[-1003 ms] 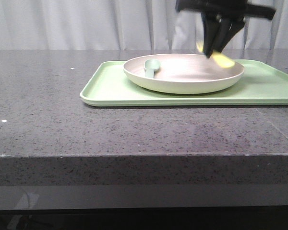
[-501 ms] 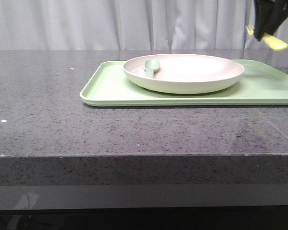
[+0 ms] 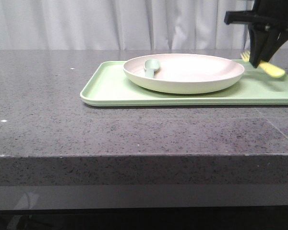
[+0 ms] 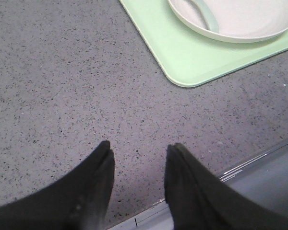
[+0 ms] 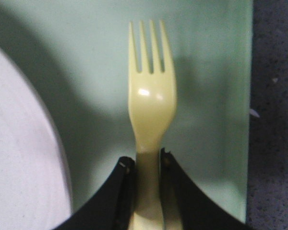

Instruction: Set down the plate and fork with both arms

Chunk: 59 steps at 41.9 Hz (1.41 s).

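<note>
The right gripper point(image 3: 265, 53) has come back in from the edge of the front view and dropped lower — half a second ago it was up near the top corner, now it hangs over the tray point(image 3: 115, 88) just to the right of the plate point(image 3: 184, 73). The fork point(image 3: 269, 68) has come down with it, its handle pinched tight between the two black fingers point(image 5: 124, 189), tines pointing away from the wrist over bare green tray. My read: this is the descent toward setting the fork down beside the plate, with the release not yet made.

The plate itself hasn't budged, sitting on the tray with a grey-green spoon point(image 3: 151, 67) lying in it.

The left gripper point(image 4: 137, 163) hovers over the dark stone counter point(image 4: 62, 72) near its front edge, off the tray's corner, fingers spread with nothing between them.

What's hard to call — whether the fork is touching the tray or hanging just above it; neither view settles the gap. The right arm is cut off by the frame edge in the front view, and the wrist camera hides the lower handle behind the fingers. The left arm doesn't appear in the front view at all.
</note>
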Motion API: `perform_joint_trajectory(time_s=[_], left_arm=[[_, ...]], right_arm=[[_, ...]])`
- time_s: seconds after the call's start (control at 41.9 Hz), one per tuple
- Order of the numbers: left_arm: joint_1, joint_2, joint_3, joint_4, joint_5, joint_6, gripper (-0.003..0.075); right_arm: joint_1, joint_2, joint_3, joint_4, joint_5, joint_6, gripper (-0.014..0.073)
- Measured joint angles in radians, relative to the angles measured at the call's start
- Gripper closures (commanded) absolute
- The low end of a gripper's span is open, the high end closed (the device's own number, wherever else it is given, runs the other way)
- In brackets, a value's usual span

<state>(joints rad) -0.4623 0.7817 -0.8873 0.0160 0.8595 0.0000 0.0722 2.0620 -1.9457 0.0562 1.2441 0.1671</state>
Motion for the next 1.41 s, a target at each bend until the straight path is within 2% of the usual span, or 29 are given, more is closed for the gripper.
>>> perform_joint_trajectory(time_s=[0.143,0.31,0.382,0.907,1.218,1.409], left_arm=[[0.0,0.0,0.0,0.0,0.0,0.0,0.0462],[0.0,0.0,0.0,0.0,0.0,0.0,0.0462],[0.0,0.0,0.0,0.0,0.0,0.0,0.0462],[0.0,0.0,0.0,0.0,0.0,0.0,0.0462],[0.0,0.0,0.0,0.0,0.0,0.0,0.0462],[0.0,0.0,0.0,0.0,0.0,0.0,0.0462]], right_arm=[[0.0,0.011,0.002,0.002,0.0,-0.007,0.0508],[0.0,0.011,0.002,0.002,0.0,-0.016,0.0319],[0.0,0.011,0.002,0.002,0.0,-0.017,0.0282],[0.002,-0.015,0.002,0.002,0.0,-0.018,0.0283],[0.072,-0.215,0.011,0.002,0.0,-0.064,0.0283],[0.133,-0.389,0.125,0.002,-0.06,-0.08,0.0283]])
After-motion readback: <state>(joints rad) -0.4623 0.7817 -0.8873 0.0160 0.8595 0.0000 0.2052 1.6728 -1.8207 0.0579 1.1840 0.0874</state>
